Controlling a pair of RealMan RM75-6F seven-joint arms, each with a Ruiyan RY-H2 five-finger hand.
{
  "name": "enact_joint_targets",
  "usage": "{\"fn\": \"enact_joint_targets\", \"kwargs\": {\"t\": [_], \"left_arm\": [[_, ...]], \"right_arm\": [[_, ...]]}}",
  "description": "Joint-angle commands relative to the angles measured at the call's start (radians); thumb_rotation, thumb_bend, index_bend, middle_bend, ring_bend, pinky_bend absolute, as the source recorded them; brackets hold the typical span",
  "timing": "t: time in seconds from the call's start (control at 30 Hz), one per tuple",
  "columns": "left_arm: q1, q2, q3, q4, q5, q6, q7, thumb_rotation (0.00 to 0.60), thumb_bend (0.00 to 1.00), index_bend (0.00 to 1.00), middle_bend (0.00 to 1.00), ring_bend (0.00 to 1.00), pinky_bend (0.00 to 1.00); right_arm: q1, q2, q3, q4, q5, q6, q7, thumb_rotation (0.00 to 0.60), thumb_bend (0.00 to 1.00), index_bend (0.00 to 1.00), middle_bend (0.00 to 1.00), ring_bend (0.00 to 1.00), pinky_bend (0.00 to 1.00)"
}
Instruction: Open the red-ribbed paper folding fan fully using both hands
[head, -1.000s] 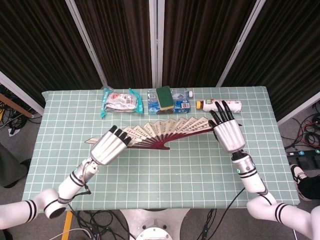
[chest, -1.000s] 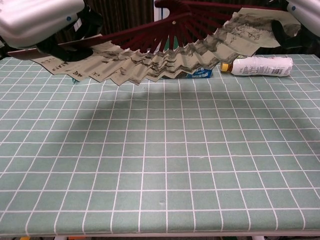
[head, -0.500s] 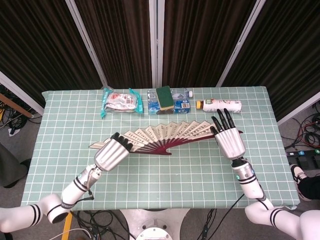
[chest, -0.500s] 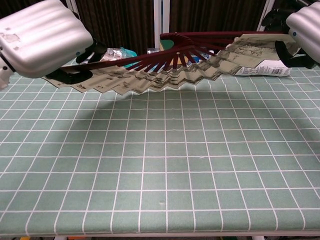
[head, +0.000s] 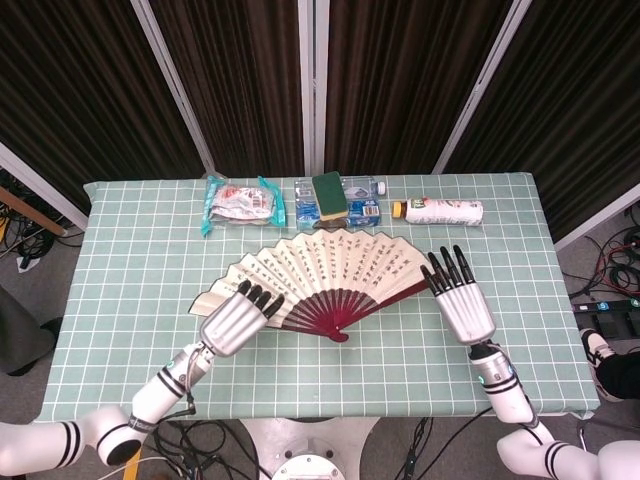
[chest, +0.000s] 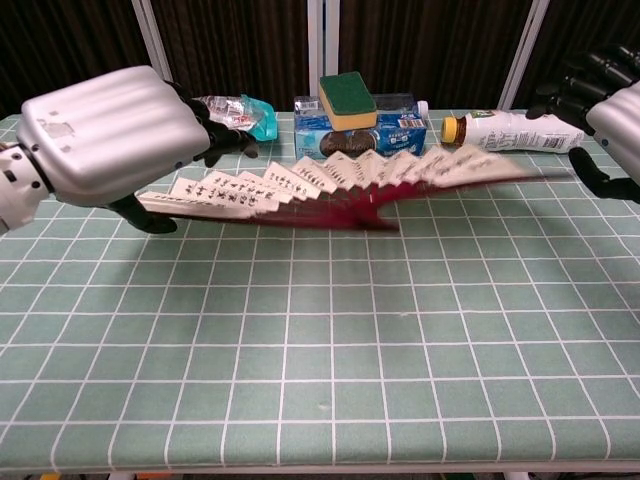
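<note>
The fan (head: 325, 280) looks fully open. My left hand (head: 232, 320) has let go of its left end; my right hand (head: 460, 300) is open beside it.

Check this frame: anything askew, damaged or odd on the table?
Nothing stands out. The fan is spread wide and looks intact, though motion-blurred in the chest view. The white bottle lies on its side at the back; a green sponge sits atop the blue pack.

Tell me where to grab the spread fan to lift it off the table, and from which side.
Take the fan by the dark red ribs, just above the pivot at its near edge, coming from the robot's side. There the ribs bunch into one stiff stem, while the paper leaf is thin and pleated. The left hand and right hand flank it.
</note>
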Motion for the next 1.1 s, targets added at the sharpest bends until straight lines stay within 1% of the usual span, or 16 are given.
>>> {"fn": "enact_joint_targets", "kwargs": {"t": [0.03,0.07,0.1,0.17,0.27,0.33,0.37,0.43,0.5,0.6,0.63,0.67,0.7,0.83,1.0,1.1], "left_arm": [[-0.005,0.019,-0.002,-0.062,-0.070,-0.063,0.009,0.600,0.00,0.13,0.28,0.25,0.36],[-0.008,0.022,-0.004,-0.072,-0.085,-0.075,0.008,0.600,0.00,0.12,0.26,0.22,0.34],[-0.013,0.023,-0.007,-0.084,-0.099,-0.085,0.008,0.600,0.00,0.11,0.24,0.20,0.33],[-0.022,0.026,-0.012,-0.097,-0.114,-0.102,-0.005,0.600,0.00,0.10,0.22,0.17,0.30],[-0.032,0.040,-0.027,-0.124,-0.147,-0.123,-0.056,0.600,0.00,0.07,0.15,0.09,0.24],[-0.038,0.061,-0.046,-0.148,-0.172,-0.133,-0.121,0.600,0.00,0.07,0.12,0.05,0.22],[-0.038,0.073,-0.057,-0.159,-0.183,-0.137,-0.167,0.600,0.00,0.07,0.12,0.05,0.22],[-0.030,0.107,-0.088,-0.177,-0.205,-0.128,-0.298,0.600,0.00,0.07,0.12,0.05,0.22],[-0.007,0.154,-0.117,-0.185,-0.229,-0.103,-0.429,0.600,0.00,0.07,0.13,0.06,0.22],[0.044,0.199,-0.155,-0.165,-0.255,-0.029,-0.583,0.600,0.00,0.09,0.15,0.09,0.22],[0.071,0.212,-0.167,-0.143,-0.265,0.013,-0.634,0.600,0.00,0.10,0.15,0.09,0.22],[0.090,0.221,-0.172,-0.123,-0.268,0.044,-0.661,0.600,0.00,0.11,0.16,0.09,0.22],[0.110,0.230,-0.174,-0.102,-0.267,0.072,-0.686,0.600,0.00,0.12,0.16,0.09,0.22],[0.207,0.263,-0.157,-0.032,-0.285,0.192,-0.734,0.600,0.00,0.16,0.18,0.09,0.22],[0.335,0.295,-0.105,-0.027,-0.305,0.321,-0.731,0.600,0.00,0.18,0.18,0.09,0.22],[0.418,0.305,-0.058,-0.045,-0.291,0.403,-0.735,0.600,0.00,0.19,0.18,0.09,0.22]], "right_arm": [[-0.043,0.036,-0.012,-0.107,0.067,-0.069,-0.067,0.600,0.33,0.02,0.03,0.00,0.00],[-0.049,0.046,-0.012,-0.137,0.082,-0.087,-0.075,0.600,0.29,0.01,0.02,0.00,0.00],[-0.055,0.060,-0.013,-0.171,0.102,-0.109,-0.084,0.600,0.23,0.00,0.00,0.00,0.00],[-0.062,0.077,-0.012,-0.207,0.126,-0.136,-0.106,0.600,0.12,0.00,0.00,0.00,0.00],[-0.064,0.109,0.003,-0.266,0.158,-0.165,-0.126,0.600,0.04,0.00,0.00,0.00,0.00],[-0.059,0.144,0.017,-0.313,0.167,-0.178,-0.108,0.600,0.03,0.00,0.00,0.00,0.00],[-0.057,0.164,0.022,-0.334,0.168,-0.187,-0.092,0.600,0.03,0.00,0.00,0.00,0.00],[-0.053,0.223,0.028,-0.389,0.169,-0.208,-0.028,0.600,0.03,0.00,0.00,0.00,0.00],[-0.052,0.295,0.032,-0.438,0.166,-0.231,0.064,0.600,0.04,0.00,0.00,0.00,0.00],[-0.060,0.385,0.038,-0.482,0.155,-0.243,0.219,0.600,0.16,0.00,0.03,0.00,0.00],[-0.068,0.420,0.038,-0.491,0.154,-0.242,0.280,0.600,0.21,0.00,0.05,0.00,0.00],[-0.075,0.445,0.036,-0.494,0.148,-0.240,0.320,0.600,0.23,0.00,0.06,0.00,0.00],[-0.083,0.468,0.034,-0.494,0.144,-0.236,0.355,0.600,0.24,0.00,0.07,0.00,0.00],[-0.138,0.541,0.025,-0.486,0.131,-0.173,0.447,0.600,0.25,0.00,0.07,0.00,0.00],[-0.225,0.596,0.003,-0.512,0.116,-0.072,0.500,0.600,0.25,0.00,0.07,0.00,0.00],[-0.276,0.608,-0.017,-0.528,0.095,-0.013,0.501,0.600,0.25,0.02,0.07,0.00,0.00]]}}
